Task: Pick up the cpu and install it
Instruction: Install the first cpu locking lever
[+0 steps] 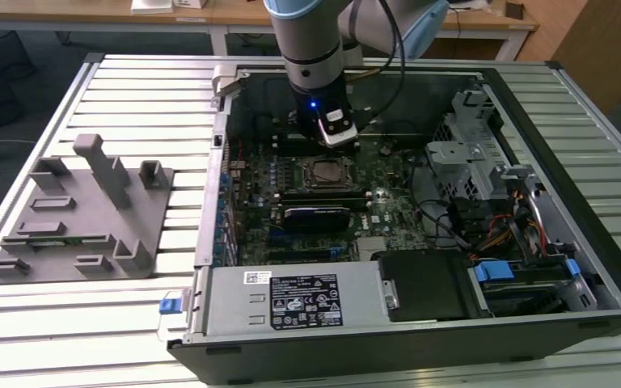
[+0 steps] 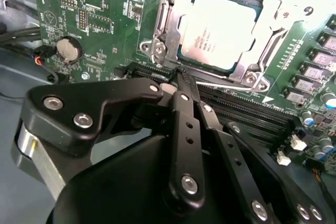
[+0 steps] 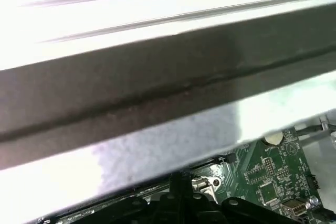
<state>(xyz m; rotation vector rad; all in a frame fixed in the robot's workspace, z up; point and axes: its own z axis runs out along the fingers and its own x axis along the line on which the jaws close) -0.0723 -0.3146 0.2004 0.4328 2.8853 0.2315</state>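
A Universal Robots arm [image 1: 308, 48] is reaching down into an open desktop computer case [image 1: 419, 267] lying on a slatted metal table [image 1: 127, 89], its gripper [image 1: 335, 136] hanging just above the motherboard [image 1: 397, 214], close beside the socket.

In the second wrist view, the cpu [image 2: 218, 30] is sitting in its socket, a flat square chip with a bright silver top and a thin dark green rim, framed by the silver metal load plate [image 2: 168, 22]. The gripper [image 2: 181, 77] is showing black linked fingers [image 2: 184, 124] drawn together to a closed tip, holding nothing, just short of the socket's near edge and over the black memory slots [image 2: 247, 111]. A round coin cell battery [image 2: 69, 50] is lying on the green board well apart from the socket.

The first wrist view is looking across a dark bar of the case wall [image 3: 157, 93], with a corner of the green board [image 3: 273, 174] below it.

In the exterior view, a grey plastic fixture [image 1: 78, 214] is standing on the table outside the case, on the exterior view's left. Open room is lying above the board; the drive cage [image 1: 472, 153] and power supply [image 1: 289, 299] are crowding the other sides.
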